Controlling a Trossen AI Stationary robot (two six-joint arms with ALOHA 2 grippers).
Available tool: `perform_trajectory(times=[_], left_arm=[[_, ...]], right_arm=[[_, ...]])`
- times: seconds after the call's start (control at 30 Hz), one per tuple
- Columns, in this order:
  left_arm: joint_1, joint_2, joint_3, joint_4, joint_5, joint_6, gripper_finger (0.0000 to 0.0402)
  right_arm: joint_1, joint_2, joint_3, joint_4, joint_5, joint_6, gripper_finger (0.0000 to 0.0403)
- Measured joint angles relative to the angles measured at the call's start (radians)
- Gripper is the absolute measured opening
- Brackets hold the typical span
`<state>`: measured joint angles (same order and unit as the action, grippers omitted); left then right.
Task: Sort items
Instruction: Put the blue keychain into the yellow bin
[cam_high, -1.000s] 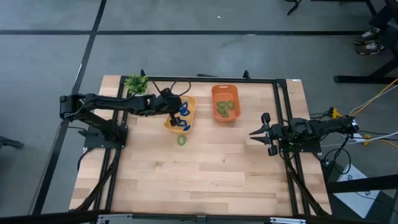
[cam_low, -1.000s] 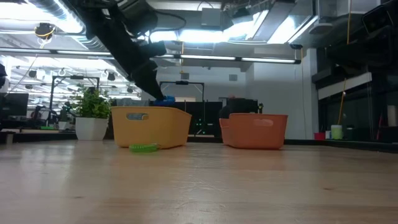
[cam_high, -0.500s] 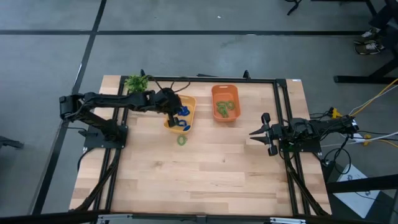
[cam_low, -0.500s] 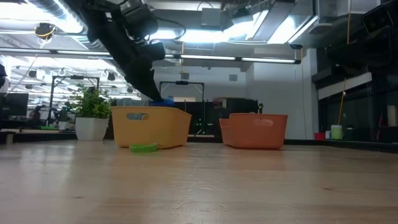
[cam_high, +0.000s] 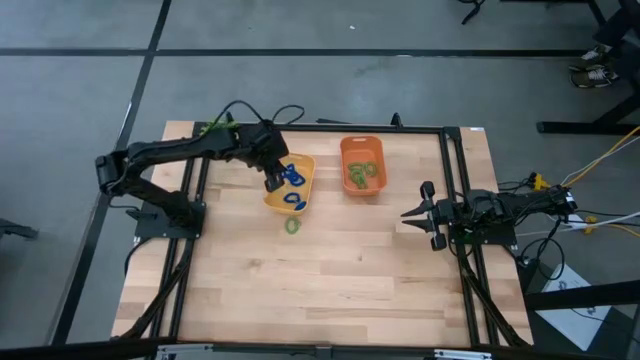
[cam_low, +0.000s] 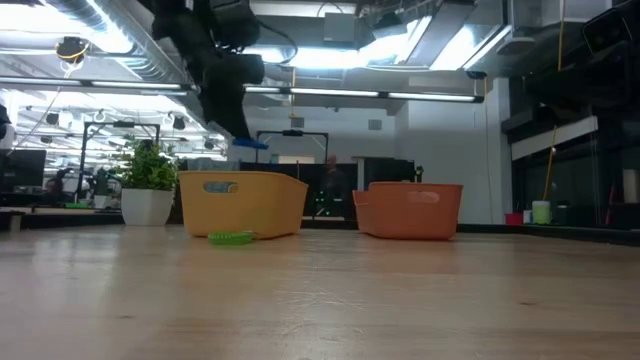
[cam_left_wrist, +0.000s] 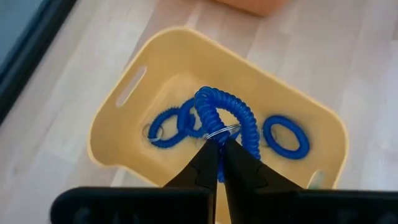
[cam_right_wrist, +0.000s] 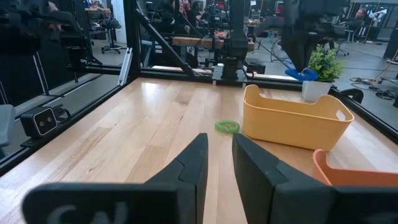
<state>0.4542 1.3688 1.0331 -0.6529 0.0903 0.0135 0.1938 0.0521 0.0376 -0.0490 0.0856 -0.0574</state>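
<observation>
Pale wooden planks make up the counter (cam_high: 330, 260), framed by black rails, with grey floor around it. At its far left edge stands a leafy plant (cam_low: 150, 168) in a white pot. Just right of it, the left gripper (cam_high: 272, 180) hangs above the yellow bin (cam_high: 272, 201), its jaws pinched together on a blue coil ring (cam_left_wrist: 225, 118). In the left wrist view this ring hangs as a stretched oval, its long axis running up from the jaws and away over the bin, clear of the bin floor. More blue rings (cam_left_wrist: 285, 136) lie flat inside the bin below it. On the counter just in front of the yellow bin lies one green ring (cam_high: 292, 225), flat, its long axis roughly along the counter's depth. Further right sits the orange bin (cam_high: 344, 167) holding green rings (cam_high: 361, 176). Well apart, at the counter's right edge, the right gripper (cam_high: 421, 213) waits, jaws spread narrowly and holding nothing.
</observation>
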Motion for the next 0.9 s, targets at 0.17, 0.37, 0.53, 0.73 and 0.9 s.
perform_trajectory(times=[0.17,0.37,0.53,0.73,0.9], left_arm=[[0.007,0.079,0.063,-0.062,0.006,0.017,0.0006],[0.007,0.21,0.153,-0.154,0.006,0.036,0.0007],[0.007,0.299,0.221,-0.222,0.006,0.07,0.0007],[0.006,0.366,0.253,-0.238,0.002,0.083,0.0007],[0.006,0.4,0.253,-0.238,-0.003,0.09,0.0008]], right_arm=[[0.0,0.0,0.0,0.0,0.0,0.0,0.0075],[0.0,0.0,0.0,0.0,0.0,0.0,0.0075],[0.0,0.0,0.0,0.0,0.0,0.0,0.0075],[0.0,0.0,0.0,0.0,0.0,0.0,0.0075],[0.0,0.0,0.0,0.0,0.0,0.0,0.0075]])
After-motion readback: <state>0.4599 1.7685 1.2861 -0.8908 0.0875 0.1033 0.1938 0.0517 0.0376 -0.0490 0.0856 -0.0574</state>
